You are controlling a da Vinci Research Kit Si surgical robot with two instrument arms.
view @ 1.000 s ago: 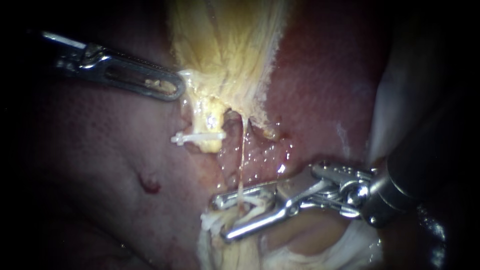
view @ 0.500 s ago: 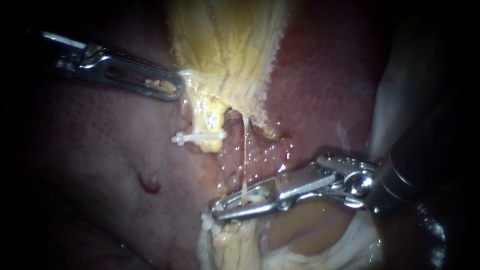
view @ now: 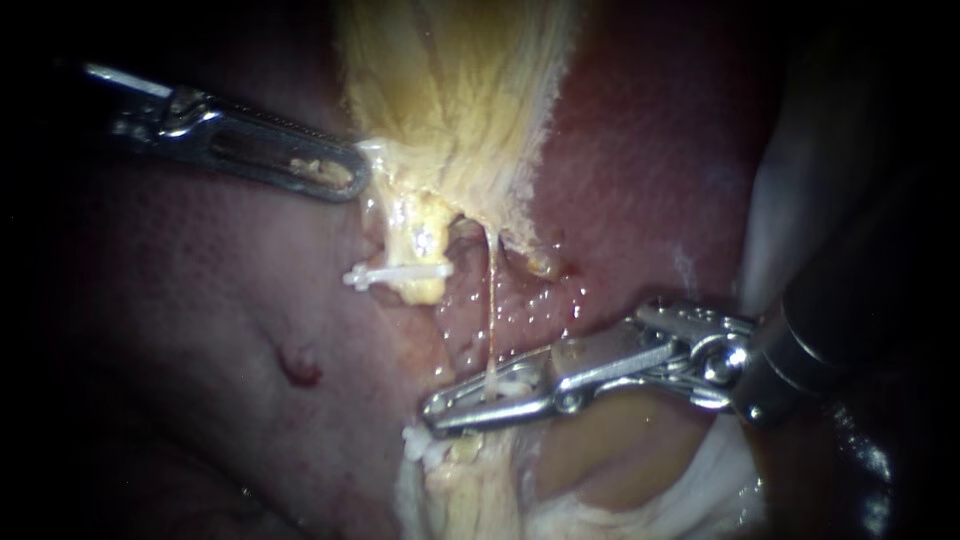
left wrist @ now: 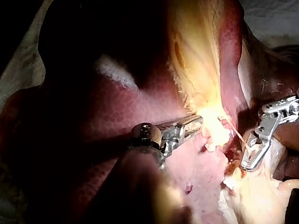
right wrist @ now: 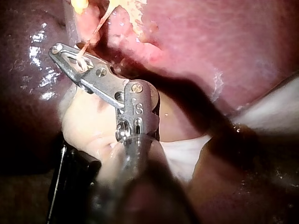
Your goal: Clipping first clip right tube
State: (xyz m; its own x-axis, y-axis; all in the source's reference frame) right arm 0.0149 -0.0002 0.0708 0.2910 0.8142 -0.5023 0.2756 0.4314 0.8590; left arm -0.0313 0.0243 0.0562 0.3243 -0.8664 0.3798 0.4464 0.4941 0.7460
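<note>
Liver (view: pixel 650 150): The biggest thing in the endoscope view. It is red and wet, and everything else is laid on it.
Gallbladder (view: pixel 450 90): A pale yellow bag is seen at the top of the endoscope view. Two tubes hang down from its lower end.
Right instrument (view: pixel 455 402): It is brought in from the right. Its jaws are pressed almost flat together on the right tube, low down on it. Only a thin slit is left between them.
Left instrument (view: pixel 335 178): It is brought in from the left. Its jaws are closed on the lower left edge of the gallbladder, and the bag is held by them.
Left tube (view: pixel 420 250): Short and thick. A white clip on the left tube (view: pixel 395 273) is set across it.
Right tube (view: pixel 491 300): A thin, pale thread, pulled straight from the gallbladder down into the right jaws.
New clip (view: pixel 510 385): A small white piece is seen inside the right jaws, where the tube is crossed.
Step in hand: The clip is most likely being squeezed shut on the right tube.
Next move: The jaws should be opened slowly and drawn straight back, so the thin tube is not torn and the clip is left in place.
</note>
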